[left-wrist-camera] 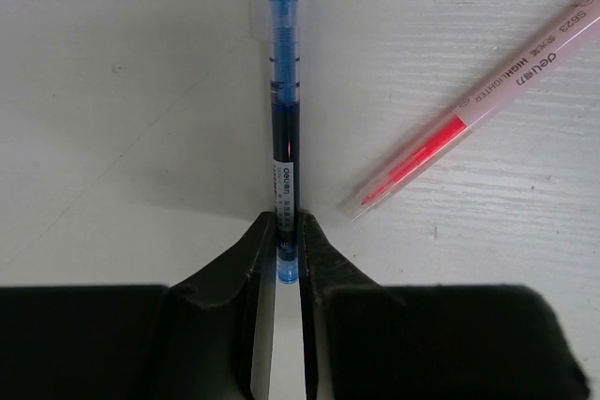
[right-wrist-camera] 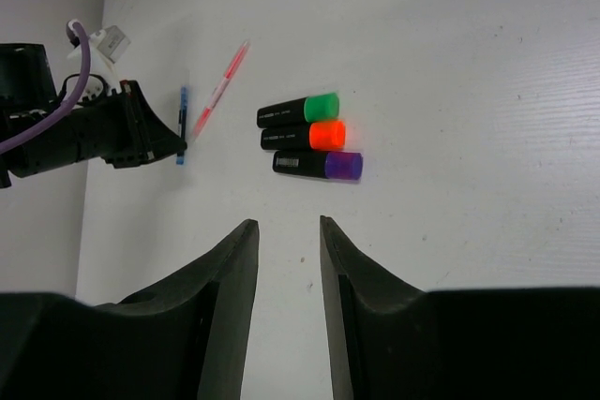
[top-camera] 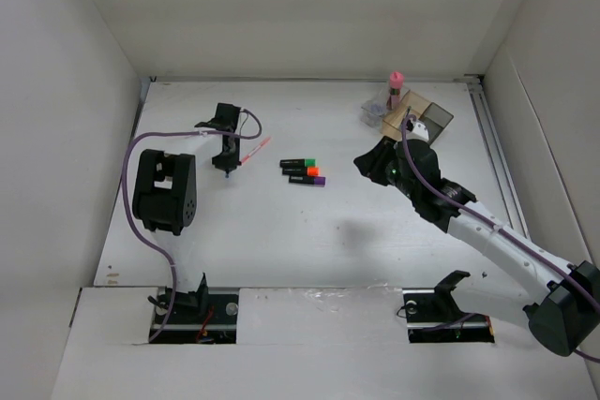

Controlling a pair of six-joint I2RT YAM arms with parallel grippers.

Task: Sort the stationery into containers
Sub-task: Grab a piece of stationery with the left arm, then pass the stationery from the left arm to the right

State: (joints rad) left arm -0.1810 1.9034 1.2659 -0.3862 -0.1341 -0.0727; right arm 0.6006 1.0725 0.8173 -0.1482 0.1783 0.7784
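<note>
Left wrist: blue pen (left-wrist-camera: 282, 138) pinched in the left tool (left-wrist-camera: 284, 236).

The pen is gripped at its near end, clamped between the two fingers, with the rest of it stretched out straight ahead low over the table (top-camera: 281, 241). A pink pen (left-wrist-camera: 478, 105) is lying just beside it, angled off to the side and not touching. In the right wrist view, three markers (right-wrist-camera: 309, 136) are lined up side by side with green, orange and purple ends, well apart from both pens. The right tool (right-wrist-camera: 284, 225) is held open over bare table with nothing between its fingers. At the far right, a tray (top-camera: 427, 119) is parked with a pink-capped bottle (top-camera: 396, 86) standing at it; which compartment can't be made out.
</note>
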